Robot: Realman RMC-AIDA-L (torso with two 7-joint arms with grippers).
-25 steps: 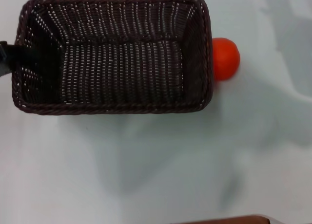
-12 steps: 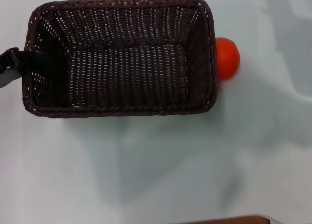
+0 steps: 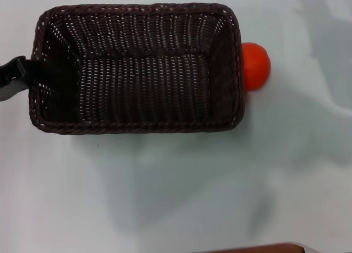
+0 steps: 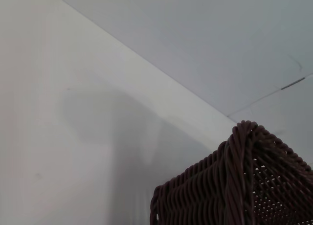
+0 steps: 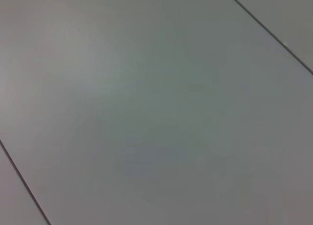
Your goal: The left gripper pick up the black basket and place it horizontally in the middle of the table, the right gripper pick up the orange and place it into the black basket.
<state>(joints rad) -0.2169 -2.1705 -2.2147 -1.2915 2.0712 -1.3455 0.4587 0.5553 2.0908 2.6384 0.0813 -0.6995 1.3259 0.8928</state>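
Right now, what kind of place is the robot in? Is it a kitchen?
Hard to say; probably a test bench, not clearly a kitchen. There is only a plain white table, a black basket gripped by the left tool, and an orange beside it.

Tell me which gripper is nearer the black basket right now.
Left. The left gripper is at the black basket's left end wall, reaching over its rim. The right gripper is in no view; its wrist camera shows only a bare grey surface.
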